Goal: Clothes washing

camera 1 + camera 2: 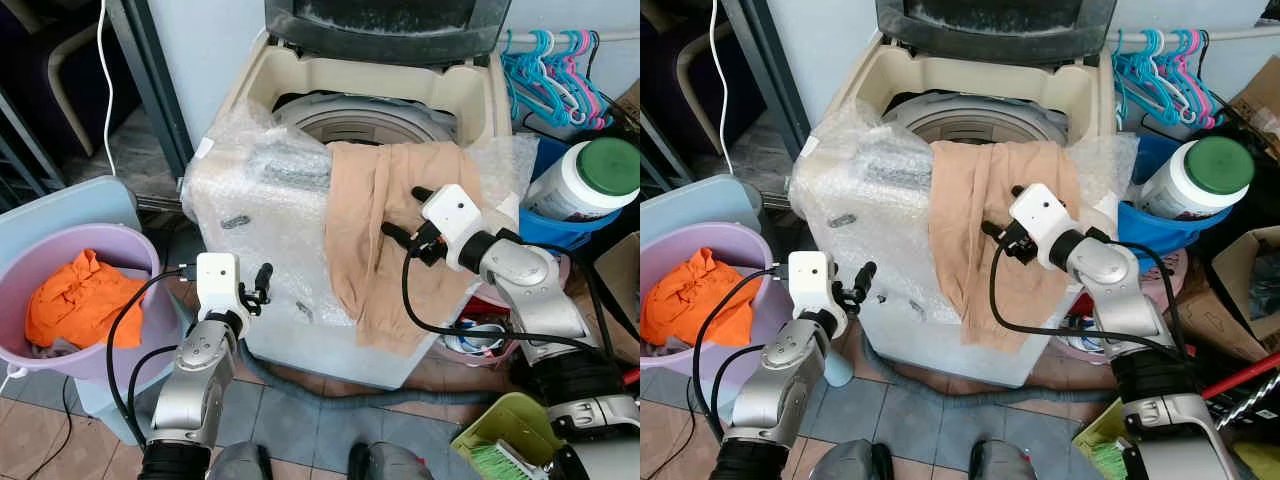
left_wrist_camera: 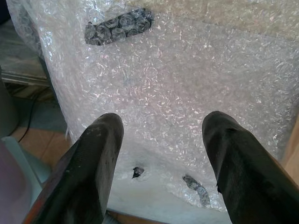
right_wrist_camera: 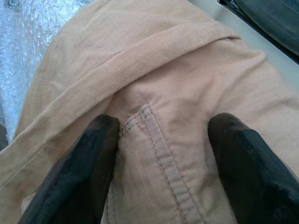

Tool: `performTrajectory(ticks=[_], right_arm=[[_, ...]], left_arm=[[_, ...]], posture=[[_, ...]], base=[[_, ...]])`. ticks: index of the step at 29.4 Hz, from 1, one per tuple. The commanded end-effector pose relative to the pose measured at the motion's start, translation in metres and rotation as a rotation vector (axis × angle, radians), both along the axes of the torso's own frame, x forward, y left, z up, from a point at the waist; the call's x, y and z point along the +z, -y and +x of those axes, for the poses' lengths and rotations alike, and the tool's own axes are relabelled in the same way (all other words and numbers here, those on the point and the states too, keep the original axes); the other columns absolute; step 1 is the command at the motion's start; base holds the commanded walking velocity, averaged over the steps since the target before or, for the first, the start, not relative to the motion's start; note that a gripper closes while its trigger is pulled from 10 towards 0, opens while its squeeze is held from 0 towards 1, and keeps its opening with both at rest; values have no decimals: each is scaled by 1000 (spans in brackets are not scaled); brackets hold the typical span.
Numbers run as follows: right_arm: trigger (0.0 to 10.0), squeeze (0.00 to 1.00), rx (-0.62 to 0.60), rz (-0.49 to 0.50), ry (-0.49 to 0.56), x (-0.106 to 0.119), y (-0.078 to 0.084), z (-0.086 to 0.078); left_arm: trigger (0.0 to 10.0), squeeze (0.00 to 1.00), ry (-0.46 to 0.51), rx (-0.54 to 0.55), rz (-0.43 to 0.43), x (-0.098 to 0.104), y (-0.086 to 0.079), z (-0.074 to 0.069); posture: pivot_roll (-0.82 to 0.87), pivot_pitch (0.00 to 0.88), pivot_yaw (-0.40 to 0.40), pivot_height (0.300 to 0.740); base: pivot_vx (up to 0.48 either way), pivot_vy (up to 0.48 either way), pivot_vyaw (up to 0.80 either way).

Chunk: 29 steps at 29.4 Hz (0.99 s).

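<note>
Right gripper (image 1: pixel 403 213) hovers with fingers spread on the beige garment (image 1: pixel 375 240), which hangs lengthwise over the washing machine (image 1: pixel 300 75) front edge (drum just behind). Left gripper (image 1: pixel 260 285), also spread, is farther away.

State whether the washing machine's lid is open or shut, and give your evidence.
Open. The dark lid stands raised at the back of the washing machine, and the drum opening is exposed below it.
</note>
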State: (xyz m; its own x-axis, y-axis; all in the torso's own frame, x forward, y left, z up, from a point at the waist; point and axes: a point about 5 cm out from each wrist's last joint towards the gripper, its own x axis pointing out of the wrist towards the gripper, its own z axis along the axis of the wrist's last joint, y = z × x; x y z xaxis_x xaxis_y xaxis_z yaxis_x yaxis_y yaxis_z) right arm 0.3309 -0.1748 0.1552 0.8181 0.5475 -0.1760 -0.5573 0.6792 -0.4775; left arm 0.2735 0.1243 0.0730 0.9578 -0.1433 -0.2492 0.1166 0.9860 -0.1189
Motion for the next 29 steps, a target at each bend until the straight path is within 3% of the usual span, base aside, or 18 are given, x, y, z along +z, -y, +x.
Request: performTrajectory(ticks=[1,14,19,23,29], right_arm=[[0,0,-44,-6,-18,0,9,4],[0,0,-102,-20,-15,8,17,16],[0,0,-172,-40,-117,-2,34,24],[0,0,-207,25,-79,13,36,33],[0,0,-230,143,77,60,30,53]], left_arm=[[10000,0,3,-5,3,2,0,0],[10000,0,0,-2,-2,2,2,0],[10000,0,-4,1,-6,1,3,-1],[10000,0,-7,8,-10,1,2,-1],[10000,0,-10,9,-15,1,4,-1]], posture=[[-75,73,18,740],[-74,76,13,740],[-70,78,7,740],[-71,80,3,740],[-71,81,-2,740]], base=[[0,0,0],[0,0,0],[0,0,0],[0,0,0],[0,0,0]])
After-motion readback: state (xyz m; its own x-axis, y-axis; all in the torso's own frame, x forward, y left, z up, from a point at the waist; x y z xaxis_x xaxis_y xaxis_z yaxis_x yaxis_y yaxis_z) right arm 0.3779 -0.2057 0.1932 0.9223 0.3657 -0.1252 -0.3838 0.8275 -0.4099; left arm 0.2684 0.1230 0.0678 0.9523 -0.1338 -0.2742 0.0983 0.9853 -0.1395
